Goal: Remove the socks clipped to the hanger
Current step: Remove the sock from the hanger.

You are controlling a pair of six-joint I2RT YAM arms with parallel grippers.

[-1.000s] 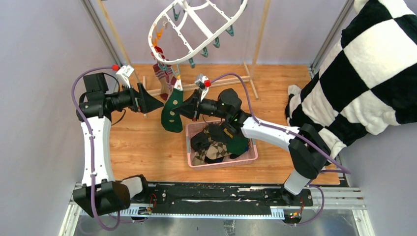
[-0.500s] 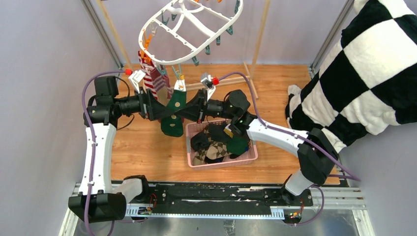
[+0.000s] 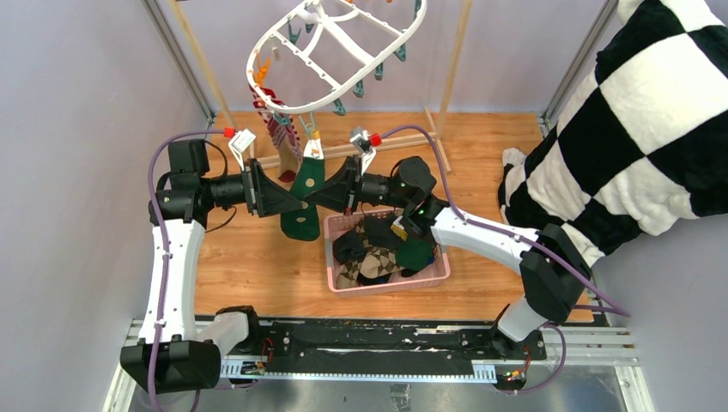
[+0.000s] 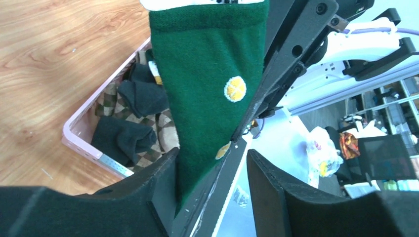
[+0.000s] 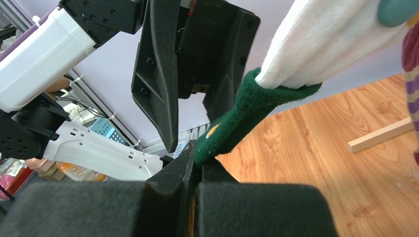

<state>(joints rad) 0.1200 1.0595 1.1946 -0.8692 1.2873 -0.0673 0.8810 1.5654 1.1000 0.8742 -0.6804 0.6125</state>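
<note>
Your left jaws have moved in and narrowed, still open astride the dark green sock [image 3: 298,221] that the right jaws clamp (it hangs clipped under the hanger [image 3: 292,109]), so closing on should nip its cloth.

Two white arms [image 3: 167,266] with black joints [image 3: 178,187], each trailing a looped purple cable [image 3: 410,130].
</note>
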